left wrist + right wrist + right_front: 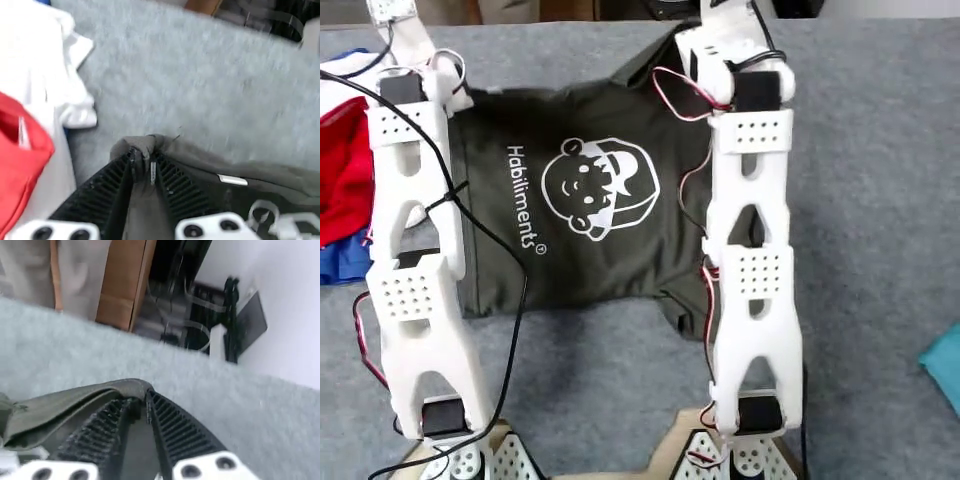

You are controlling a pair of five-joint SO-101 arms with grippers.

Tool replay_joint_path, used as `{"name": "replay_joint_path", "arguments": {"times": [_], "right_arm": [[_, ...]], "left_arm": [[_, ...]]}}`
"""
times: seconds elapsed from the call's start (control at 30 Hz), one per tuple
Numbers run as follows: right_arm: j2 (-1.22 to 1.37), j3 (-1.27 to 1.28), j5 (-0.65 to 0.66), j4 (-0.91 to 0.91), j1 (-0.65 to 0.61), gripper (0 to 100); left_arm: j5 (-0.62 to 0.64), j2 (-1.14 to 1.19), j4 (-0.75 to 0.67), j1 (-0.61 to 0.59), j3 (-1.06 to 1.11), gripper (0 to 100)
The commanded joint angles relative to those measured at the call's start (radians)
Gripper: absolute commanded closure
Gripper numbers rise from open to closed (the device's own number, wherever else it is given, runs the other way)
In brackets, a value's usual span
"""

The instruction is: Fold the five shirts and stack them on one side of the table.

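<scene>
Olive shirt point(580, 260) print-up on the table point(880, 200) between both arms, long axis arm to arm, sleeves toward the right arm, left tool point(142, 162) clamped on a far corner, right tool point(145, 407) likewise pinching cloth

Grey table point(880, 150), dark shirt point(620, 270) spread centrally, red shirt point(345, 170), white shirt point(335, 88) left, teal cloth point(945, 365) right.

Grey tabletop point(880, 200), dark olive shirt point(580, 270) with white cartoon-face print and white lettering, red shirt point(340, 170), white shirt point(35, 50), blue shirt point(340, 262), teal cloth point(945, 365), white arms point(755, 260) with black motors point(760, 92), black ribbed jaws, black cable point(490, 232), red-and-white wires point(665, 95).
</scene>
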Motion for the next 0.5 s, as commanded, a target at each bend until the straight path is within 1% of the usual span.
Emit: {"name": "replay_joint_path", "arguments": {"times": [0.0, 0.13, 0.27, 0.47], "right_arm": [[-0.120, -0.021, 0.011, 0.097, 0.019, 99.4], [-0.160, -0.021, 0.012, 0.255, 0.021, 99.4], [-0.217, -0.021, 0.012, 0.437, 0.021, 99.4], [-0.259, -0.010, 0.009, 0.457, 0.099, 99.4]], "left_arm": [[-0.037, -0.018, 0.112, 0.008, -0.055, 98], [-0.084, -0.013, 0.222, 0.005, -0.046, 98], [-0.100, 0.007, 0.278, 0.003, 0.015, 98], [-0.100, 0.018, 0.373, 0.006, 0.028, 98]]}}
